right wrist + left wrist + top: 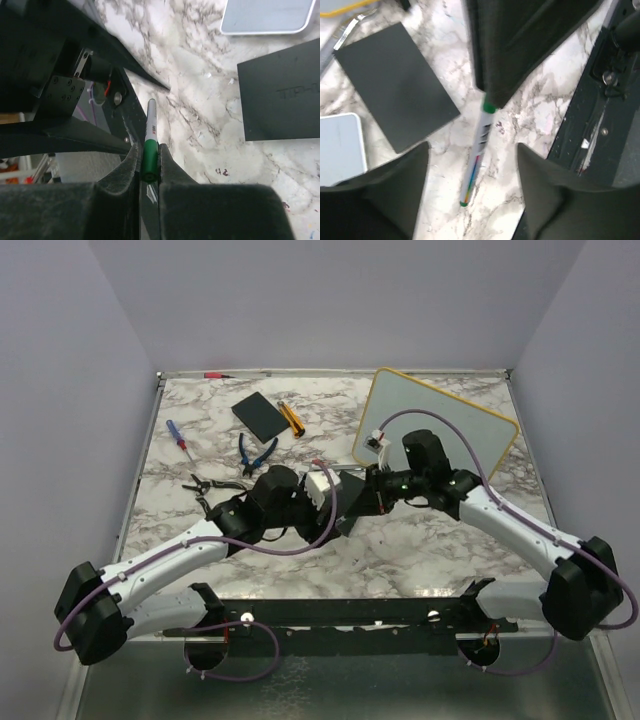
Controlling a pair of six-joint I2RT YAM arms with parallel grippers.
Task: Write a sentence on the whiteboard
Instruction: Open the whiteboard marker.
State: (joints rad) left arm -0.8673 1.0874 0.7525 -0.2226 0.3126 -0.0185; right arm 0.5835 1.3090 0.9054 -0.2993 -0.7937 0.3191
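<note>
There's the right gripper (149, 152) clamped tight on the green marker (151, 120)! The left gripper (471, 147) hangs over it, fingers spread wide either side, touching nothing. The whiteboard (450, 405) lies flat at one o'clock, behind the right wrist

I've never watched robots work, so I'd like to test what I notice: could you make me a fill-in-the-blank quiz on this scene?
The right gripper is shut on a white marker pen with a ____ band. The jaws of the left gripper stand ____. The large flat white whiteboard has a thin ____ rim.
Missing words: green; open; yellow.
</note>
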